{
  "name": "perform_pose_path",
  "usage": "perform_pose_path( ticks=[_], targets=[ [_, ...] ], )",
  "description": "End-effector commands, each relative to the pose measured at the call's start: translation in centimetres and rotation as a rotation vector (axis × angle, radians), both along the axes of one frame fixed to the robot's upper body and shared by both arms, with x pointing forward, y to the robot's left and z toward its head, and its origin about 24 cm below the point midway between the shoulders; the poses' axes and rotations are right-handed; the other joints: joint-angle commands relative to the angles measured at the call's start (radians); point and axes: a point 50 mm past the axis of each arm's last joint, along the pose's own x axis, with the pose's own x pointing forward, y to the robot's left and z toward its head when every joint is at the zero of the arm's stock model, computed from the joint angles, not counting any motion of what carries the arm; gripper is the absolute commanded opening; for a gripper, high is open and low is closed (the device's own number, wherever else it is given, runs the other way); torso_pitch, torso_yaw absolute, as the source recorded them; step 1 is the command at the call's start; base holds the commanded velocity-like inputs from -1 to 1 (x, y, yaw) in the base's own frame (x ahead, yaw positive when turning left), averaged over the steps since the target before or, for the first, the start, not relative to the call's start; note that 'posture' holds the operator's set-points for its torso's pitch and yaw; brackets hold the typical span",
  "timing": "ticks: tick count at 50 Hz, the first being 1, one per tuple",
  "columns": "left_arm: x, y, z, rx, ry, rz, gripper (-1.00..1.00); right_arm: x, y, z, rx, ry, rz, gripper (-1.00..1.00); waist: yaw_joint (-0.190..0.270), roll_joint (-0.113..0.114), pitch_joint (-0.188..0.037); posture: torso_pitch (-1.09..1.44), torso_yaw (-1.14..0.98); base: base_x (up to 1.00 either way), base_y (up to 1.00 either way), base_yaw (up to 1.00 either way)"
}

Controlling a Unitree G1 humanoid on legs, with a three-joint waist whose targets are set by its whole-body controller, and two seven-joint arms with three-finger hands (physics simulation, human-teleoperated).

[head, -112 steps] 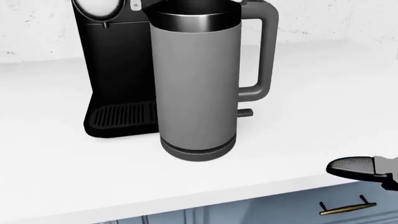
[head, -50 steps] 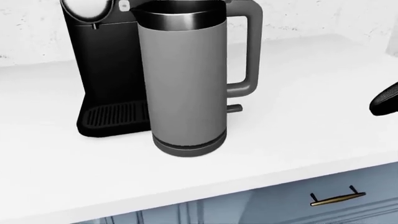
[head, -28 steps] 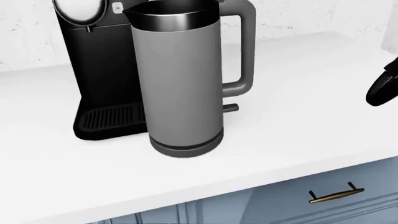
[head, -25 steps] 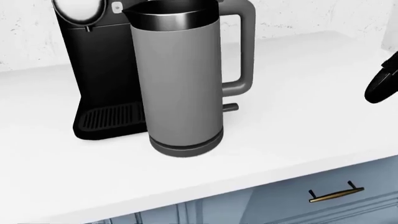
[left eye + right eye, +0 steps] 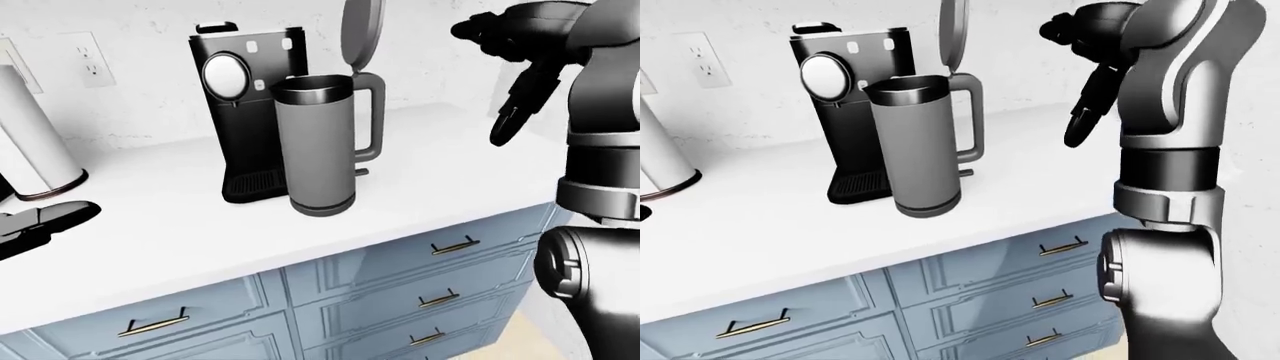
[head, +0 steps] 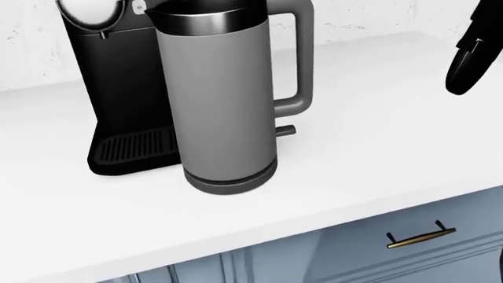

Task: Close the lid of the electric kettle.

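While the head view cut off the kettle (image 5: 320,142) top, the eye views showed its lid (image 5: 360,34) upright; smooth grey cylinder on white counter (image 5: 180,225). Right hand (image 5: 515,112) hung beside, fingers loosely apart.

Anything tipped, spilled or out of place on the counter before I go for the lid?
Nothing spilled or tipped. The kettle stands upright beside the coffee machine, its lid standing straight up, open. The right hand hangs in the air to the kettle's right, touching nothing.
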Motion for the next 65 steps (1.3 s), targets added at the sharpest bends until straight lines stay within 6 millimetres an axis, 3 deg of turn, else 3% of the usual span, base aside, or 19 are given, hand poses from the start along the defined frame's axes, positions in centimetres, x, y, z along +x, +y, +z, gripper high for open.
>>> perform_pose_path(
  ticks=[1,16,45,65],
  targets=[
    [-0.4,-0.4,1.3,0.043,-0.06,-0.004,1.0,-0.4,0.5,1.8,-0.032,-0.064,0.011,1.0,0.0,0.0,-0.007,-0.43,0.0,0.0,0.0,0.0],
    [-0.4,-0.1,1.3,0.039,-0.064,0.0,1.0,1.1,2.2,2.9,-0.059,-0.061,0.036,1.0,0.0,0.006,-0.005,-0.43,0.0,0.0,0.0,0.0],
    [-0.1,-0.3,0.9,0.038,-0.063,-0.008,1.0,4.6,5.3,2.7,-0.106,-0.046,0.04,1.0,0.002,0.015,-0.006,-0.43,0.0,0.0,0.0,0.0],
    [-0.1,-0.3,0.9,0.034,-0.065,-0.009,1.0,5.7,8.9,2.5,-0.109,-0.066,0.079,1.0,0.007,0.019,-0.005,-0.43,0.0,0.0,0.0,0.0]
  ],
)
